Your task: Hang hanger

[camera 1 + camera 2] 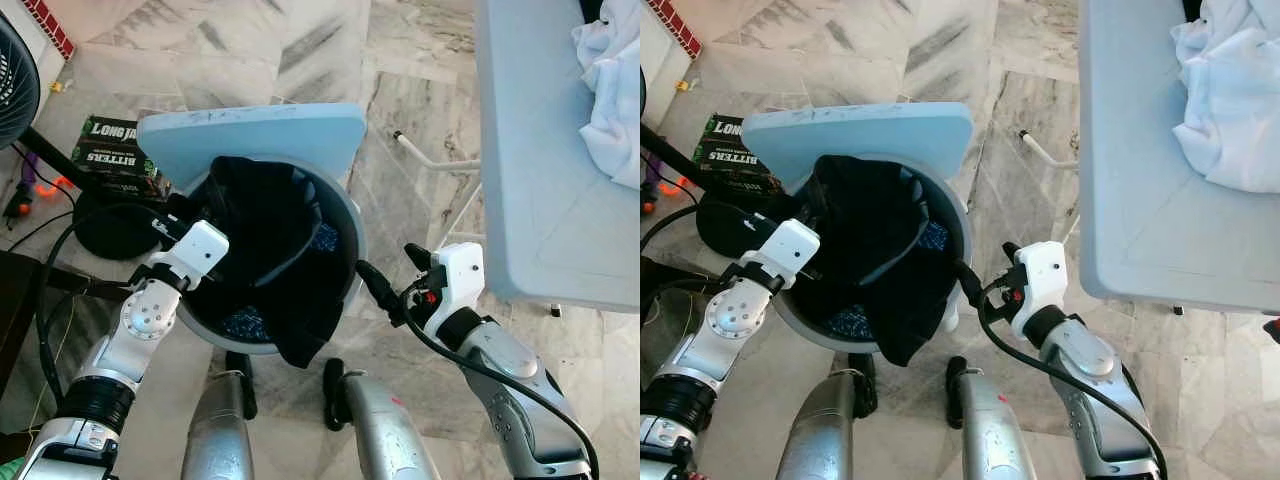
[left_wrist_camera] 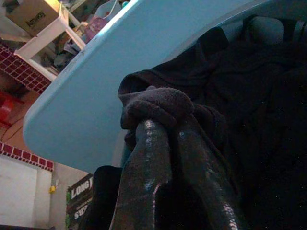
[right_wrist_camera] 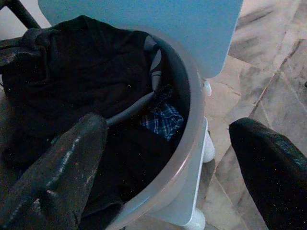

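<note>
Two arms reach toward one grey tub (image 1: pixel 352 262) on the marble floor (image 1: pixel 400 120). Far left sits one black fan base (image 1: pixel 105 230) with one dark box (image 1: pixel 115 155) just behind it. Next comes the left gripper (image 2: pixel 165 127), up at the tub's left rim, with its two fingers (image 2: pixel 144 163) pressed together on a fold of the black cloth (image 1: pixel 265 235). That cloth fills most of the tub and one end hangs over the front rim. One grey edge of the black cloth lies in the tub, beside a bit of blue check cloth (image 3: pixel 163 120). One pale blue board (image 1: pixel 250 135) leans behind the tub. The right gripper (image 3: pixel 168 158) is just beside the tub's right rim, spread wide and holding nothing. Far right stands one pale table (image 1: pixel 540 170) with one white cloth (image 1: pixel 610 90) bunched on it.
</note>
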You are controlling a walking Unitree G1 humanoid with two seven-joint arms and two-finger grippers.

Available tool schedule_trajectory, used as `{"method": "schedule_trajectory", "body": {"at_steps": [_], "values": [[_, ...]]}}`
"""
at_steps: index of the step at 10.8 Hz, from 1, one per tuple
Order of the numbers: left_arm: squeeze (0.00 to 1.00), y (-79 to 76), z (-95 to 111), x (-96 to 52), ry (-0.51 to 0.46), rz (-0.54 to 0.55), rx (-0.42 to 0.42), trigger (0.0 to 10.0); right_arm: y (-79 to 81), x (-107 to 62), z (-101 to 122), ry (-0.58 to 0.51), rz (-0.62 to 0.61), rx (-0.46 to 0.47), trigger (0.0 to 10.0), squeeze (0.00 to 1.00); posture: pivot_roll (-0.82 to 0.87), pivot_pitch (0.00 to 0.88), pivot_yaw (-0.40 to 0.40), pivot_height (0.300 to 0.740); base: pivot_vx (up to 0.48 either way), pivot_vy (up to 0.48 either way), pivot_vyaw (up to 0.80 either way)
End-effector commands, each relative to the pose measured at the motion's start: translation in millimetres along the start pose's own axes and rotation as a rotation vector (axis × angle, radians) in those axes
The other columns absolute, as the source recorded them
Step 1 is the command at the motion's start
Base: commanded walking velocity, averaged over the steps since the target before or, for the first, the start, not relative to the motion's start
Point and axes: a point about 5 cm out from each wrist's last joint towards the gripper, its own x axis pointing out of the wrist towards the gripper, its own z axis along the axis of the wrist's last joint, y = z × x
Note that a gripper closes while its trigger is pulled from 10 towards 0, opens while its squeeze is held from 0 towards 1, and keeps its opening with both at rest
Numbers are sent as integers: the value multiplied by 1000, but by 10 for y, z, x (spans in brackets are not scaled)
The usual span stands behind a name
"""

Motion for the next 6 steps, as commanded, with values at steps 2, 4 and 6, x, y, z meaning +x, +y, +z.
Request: {"method": "schedule_trajectory", "body": {"at_steps": [2, 4, 6], "values": [[0, -84, -53, -68, 18, -30, 2, 0, 14, -41, -49, 22, -4, 0, 10000, 0, -80, 436, -76, 740, 0, 0, 0], [0, -84, -53, -68, 18, -30, 2, 0, 14, -41, -49, 22, -4, 0, 10000, 0, -80, 436, -76, 740, 0, 0, 0], [0, -590, 416, -430, -68, 38, -170, 0, 9, 42, 2, -29, -25, -14, 10000, 0, -46, 430, -72, 740, 0, 0, 0]]}}
